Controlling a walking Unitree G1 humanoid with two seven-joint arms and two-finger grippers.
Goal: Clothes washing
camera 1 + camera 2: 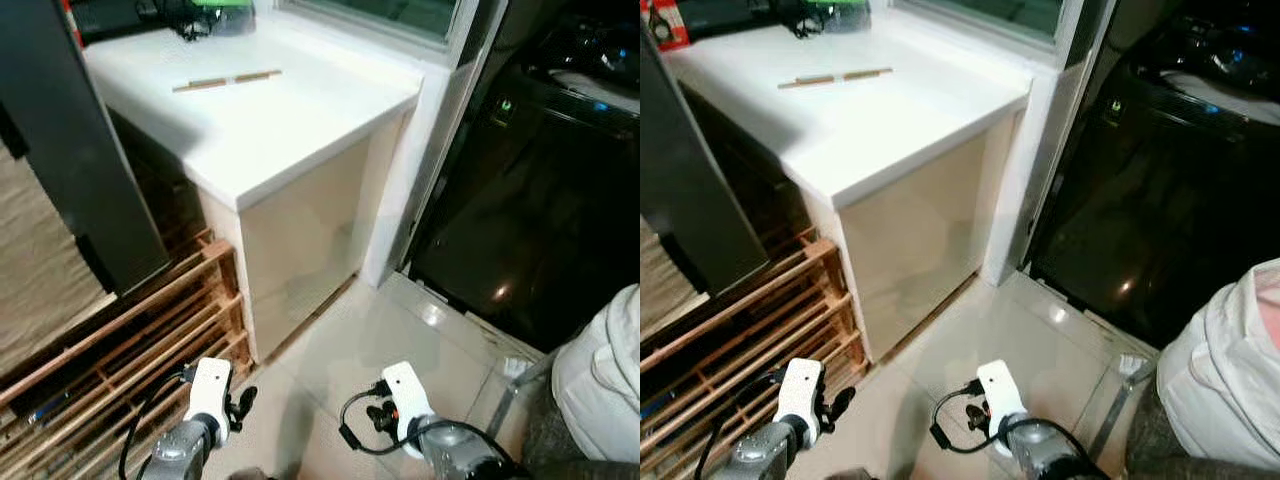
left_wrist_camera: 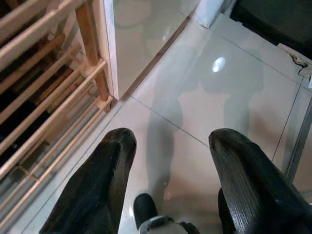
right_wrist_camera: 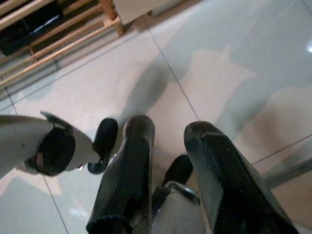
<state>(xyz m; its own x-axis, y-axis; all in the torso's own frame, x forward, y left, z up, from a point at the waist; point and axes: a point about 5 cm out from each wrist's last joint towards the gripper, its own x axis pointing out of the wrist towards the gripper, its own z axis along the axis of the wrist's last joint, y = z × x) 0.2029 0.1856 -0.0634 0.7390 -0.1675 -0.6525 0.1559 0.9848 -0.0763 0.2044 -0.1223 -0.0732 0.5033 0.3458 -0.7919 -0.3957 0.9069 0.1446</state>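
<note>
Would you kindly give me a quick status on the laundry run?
Left gripper open, empty, high over tile floor. Right gripper open, empty. Dark washing machine ahead right. White cabinet ahead left, white laundry bundle far right.

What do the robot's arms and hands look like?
Each arm is silver metal ending in a white block with looping black cables. The left end effector and the right end effector each have two long, thick black fingers with a rough, ridged surface and rounded tips.
</note>
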